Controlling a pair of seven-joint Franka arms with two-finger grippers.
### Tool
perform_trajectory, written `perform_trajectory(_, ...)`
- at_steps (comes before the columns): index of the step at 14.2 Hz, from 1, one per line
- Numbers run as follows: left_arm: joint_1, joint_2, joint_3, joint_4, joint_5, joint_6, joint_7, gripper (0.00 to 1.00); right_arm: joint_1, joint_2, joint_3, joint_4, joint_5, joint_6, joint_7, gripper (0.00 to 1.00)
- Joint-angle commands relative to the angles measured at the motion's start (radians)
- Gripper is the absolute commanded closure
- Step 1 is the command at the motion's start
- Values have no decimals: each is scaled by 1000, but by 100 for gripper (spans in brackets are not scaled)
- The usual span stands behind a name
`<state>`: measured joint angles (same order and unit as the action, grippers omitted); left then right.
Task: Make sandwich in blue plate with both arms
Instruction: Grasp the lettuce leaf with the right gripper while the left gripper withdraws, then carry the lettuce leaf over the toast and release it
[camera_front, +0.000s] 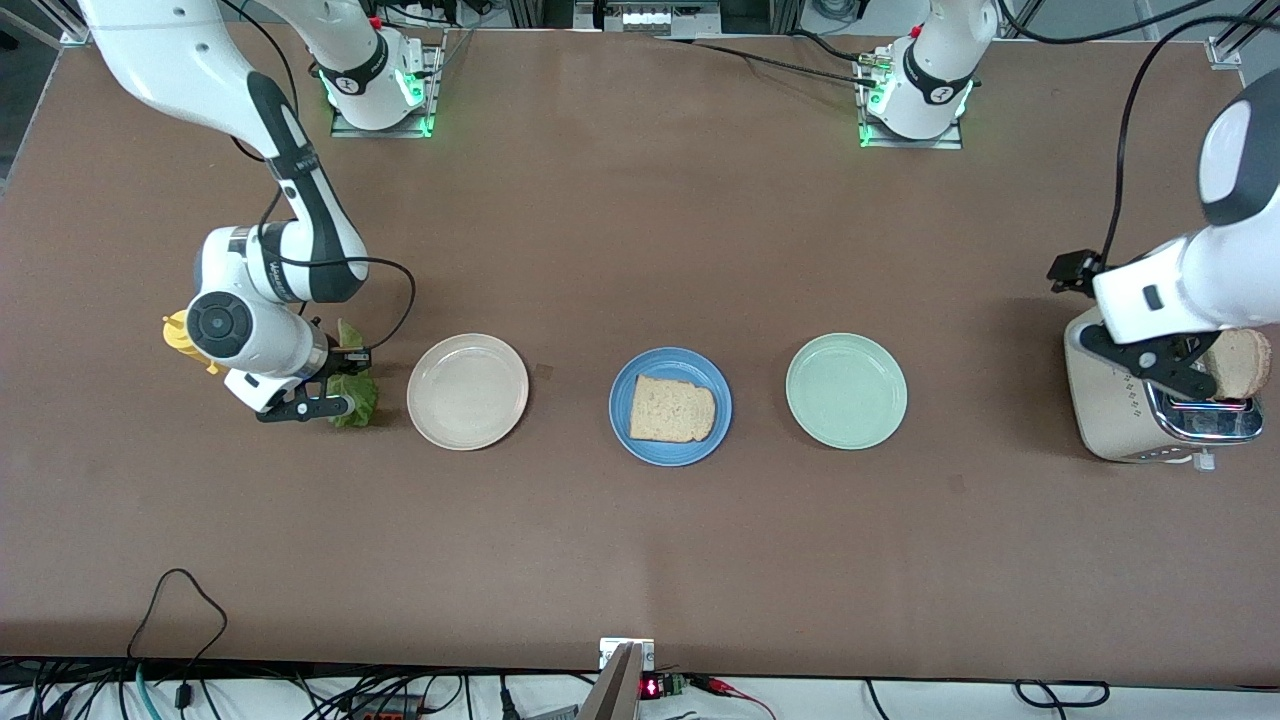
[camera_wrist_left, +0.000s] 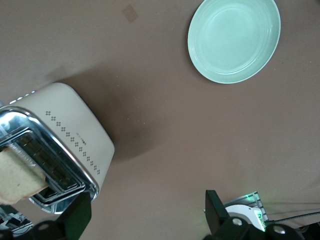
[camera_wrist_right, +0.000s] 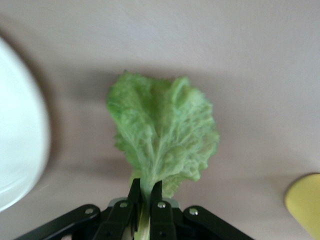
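Note:
The blue plate (camera_front: 620, 402) sits mid-table with one bread slice (camera_front: 672, 409) lying flat in it. A second bread slice (camera_front: 1240, 362) (camera_wrist_left: 17, 175) stands up out of the toaster (camera_front: 1120, 415) (camera_wrist_left: 75, 135) at the left arm's end. My left gripper (camera_wrist_left: 147, 212) hangs open above the table beside the toaster, with nothing between its fingers. At the right arm's end the crinkled green lettuce leaf (camera_front: 357, 397) (camera_wrist_right: 162, 135) is held above the table beside the cream plate. My right gripper (camera_wrist_right: 146, 192) (camera_front: 338, 388) is shut on the leaf's pale stem.
A cream plate (camera_front: 467, 391) (camera_wrist_right: 15, 150) lies between the lettuce and the blue plate. A pale green plate (camera_front: 846, 391) (camera_wrist_left: 234, 39) lies between the blue plate and the toaster. A yellow object (camera_front: 178, 340) (camera_wrist_right: 305, 200) sits by the right arm's wrist.

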<state>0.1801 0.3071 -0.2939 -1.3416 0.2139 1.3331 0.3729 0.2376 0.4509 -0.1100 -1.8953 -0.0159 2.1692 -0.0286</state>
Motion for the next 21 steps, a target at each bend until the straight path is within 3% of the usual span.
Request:
perform_trajectory(1, -30, -83, 50, -13, -27, -11, -31, 0, 12, -15, 76, 216, 5, -204, -83, 100)
perform_trajectory(2, -71, -139, 108, -52, -68, 15, -66, 0, 15, -11, 114, 272, 5, -216, -100, 100)
perform_trajectory(4, -180, -305, 261, -254, -154, 130, -173, 0, 20, 5, 205, 321, 5, -204, -138, 100)
perform_trajectory(6, -182, -342, 289, -310, -168, 224, -220, 0, 29, 35, 297, 387, 5, -203, -169, 100)
perform_trajectory(8, -177, -339, 289, -310, -165, 224, -220, 0, 55, 58, 340, 412, 4, -192, -218, 100)
perform_trajectory(14, -142, -324, 289, -300, -168, 201, -218, 0, 144, 158, 346, 433, 4, 26, -577, 100)
perform_trajectory(18, -125, -324, 289, -300, -166, 184, -220, 0, 250, 300, 343, 597, -7, 43, -743, 100)
perform_trajectory(21, -105, -319, 289, -300, -159, 186, -220, 0, 256, 406, 345, 679, -4, 76, -949, 100)
